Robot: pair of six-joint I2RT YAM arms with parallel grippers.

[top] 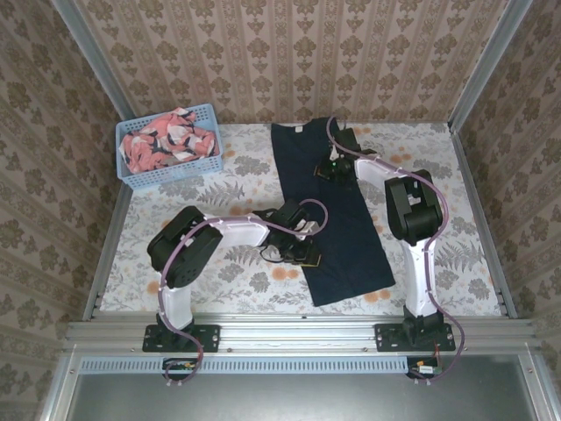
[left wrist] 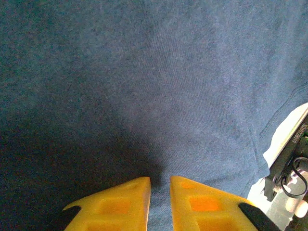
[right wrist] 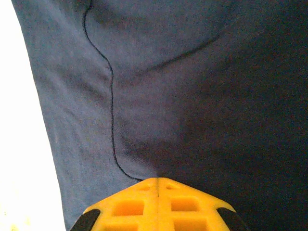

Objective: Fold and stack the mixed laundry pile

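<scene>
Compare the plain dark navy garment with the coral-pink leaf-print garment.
The plain dark navy garment lies spread flat on the floral-covered table; the coral-pink leaf-print garment sits crumpled in the light blue perforated plastic basket. The navy one is solid-coloured; the pink one is patterned. Both are soft cloth.

A black strip [left wrist: 292, 131] at the right edge of the left wrist view is carrying one slanting line of pale printed characters. They are showing too small and blurred to read with confidence. No other lettering is reading legibly.
</scene>
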